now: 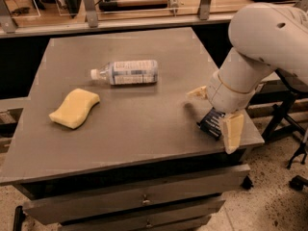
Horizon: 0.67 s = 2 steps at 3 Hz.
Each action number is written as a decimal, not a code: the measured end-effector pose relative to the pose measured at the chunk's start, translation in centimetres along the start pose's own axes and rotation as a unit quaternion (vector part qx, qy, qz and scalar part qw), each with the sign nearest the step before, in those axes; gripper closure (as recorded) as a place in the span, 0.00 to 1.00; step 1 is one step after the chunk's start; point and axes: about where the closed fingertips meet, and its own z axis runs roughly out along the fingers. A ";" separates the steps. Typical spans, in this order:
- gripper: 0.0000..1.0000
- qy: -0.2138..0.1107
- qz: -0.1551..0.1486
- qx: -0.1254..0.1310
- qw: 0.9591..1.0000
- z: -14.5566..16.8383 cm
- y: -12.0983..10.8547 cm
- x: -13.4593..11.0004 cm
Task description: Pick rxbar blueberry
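Right now I have the gripper (214,115) low at the four o'clock corner of the table (144,129), its fingers spread wide either side of the blueberry bar (210,123), not clamped. The bar looks light, flat and slick-wrapped. I'd pinch across its narrow width at mid-length, gently, since it lies near the edge.

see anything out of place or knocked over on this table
The clear bottle lies on its side mid-table. The rxbar blueberry sits askew near the table's right front corner, with the gripper open around it.
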 end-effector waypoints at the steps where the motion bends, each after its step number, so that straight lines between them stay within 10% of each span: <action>1: 0.00 -0.001 0.009 0.002 1.000 -1.4 1.2 0.8; 2: 0.00 0.002 0.017 0.000 1.000 -2.7 2.3 1.5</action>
